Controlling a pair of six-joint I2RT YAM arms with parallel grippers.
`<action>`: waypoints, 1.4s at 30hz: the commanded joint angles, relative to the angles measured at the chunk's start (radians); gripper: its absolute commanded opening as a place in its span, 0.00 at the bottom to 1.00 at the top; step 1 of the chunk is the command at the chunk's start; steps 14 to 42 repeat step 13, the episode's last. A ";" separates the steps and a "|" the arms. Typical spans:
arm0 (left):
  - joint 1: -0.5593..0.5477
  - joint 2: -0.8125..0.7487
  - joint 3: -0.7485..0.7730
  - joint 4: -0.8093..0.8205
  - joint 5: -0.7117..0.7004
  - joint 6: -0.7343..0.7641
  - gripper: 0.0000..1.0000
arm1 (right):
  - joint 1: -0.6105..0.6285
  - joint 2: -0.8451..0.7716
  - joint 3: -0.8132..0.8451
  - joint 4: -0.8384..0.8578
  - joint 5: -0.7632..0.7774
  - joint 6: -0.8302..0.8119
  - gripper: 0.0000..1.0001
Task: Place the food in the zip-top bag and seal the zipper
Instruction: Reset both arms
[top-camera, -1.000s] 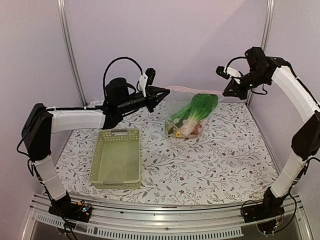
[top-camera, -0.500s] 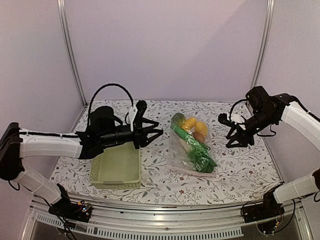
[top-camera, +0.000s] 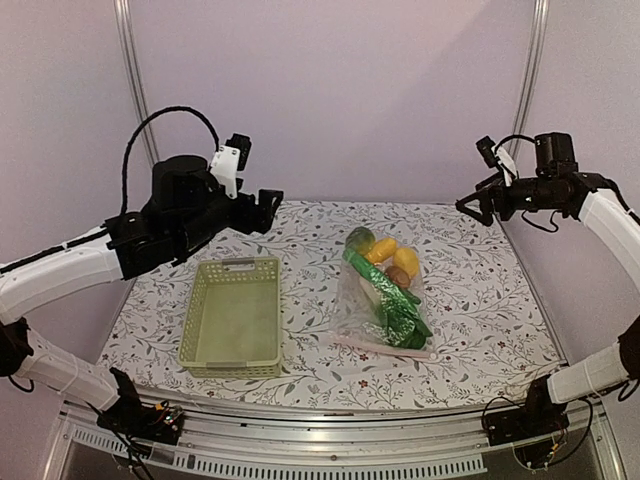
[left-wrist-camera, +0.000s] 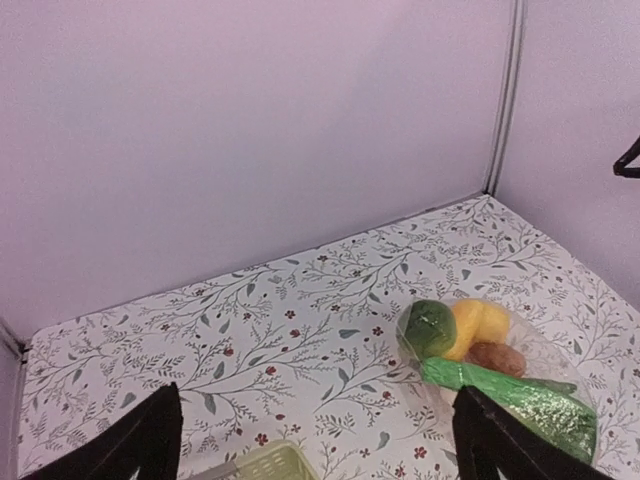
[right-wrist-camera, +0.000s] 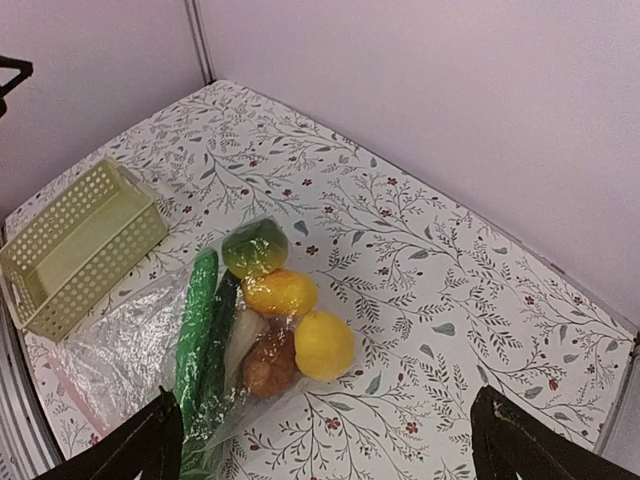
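Note:
The zip-top bag (top-camera: 362, 305) lies flat on the table right of centre with the food inside it. Its zipper (top-camera: 380, 346) runs along the near edge as a pale pink strip. Through the plastic I see the green-yellow fruit (right-wrist-camera: 255, 247), the orange piece (right-wrist-camera: 280, 293), the lemon (right-wrist-camera: 323, 344), the brown piece (right-wrist-camera: 268, 365), the cucumber (right-wrist-camera: 197, 320) and the bok choy (top-camera: 402, 322). My left gripper (top-camera: 268, 205) hangs open high above the basket's far end, holding nothing. My right gripper (top-camera: 478, 205) is open and raised at the far right, well away from the bag.
A pale green slotted basket (top-camera: 232, 316) stands left of the bag, with nothing in it. Metal frame posts (top-camera: 135, 95) rise at the back corners before the lilac walls. A metal rail (top-camera: 320, 435) runs along the near table edge.
A second ago both grippers held the bag up by its zipper ends. The bag now lies on the table, and both grippers have opened and lifted away to the sides.

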 joint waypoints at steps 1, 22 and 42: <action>0.013 -0.055 0.059 -0.197 -0.231 -0.021 1.00 | -0.041 0.007 0.070 0.229 0.044 0.259 0.99; 0.046 -0.159 0.005 -0.248 -0.365 -0.249 1.00 | -0.042 -0.085 0.004 0.347 0.274 0.434 0.99; 0.046 -0.159 0.005 -0.248 -0.365 -0.249 1.00 | -0.042 -0.085 0.004 0.347 0.274 0.434 0.99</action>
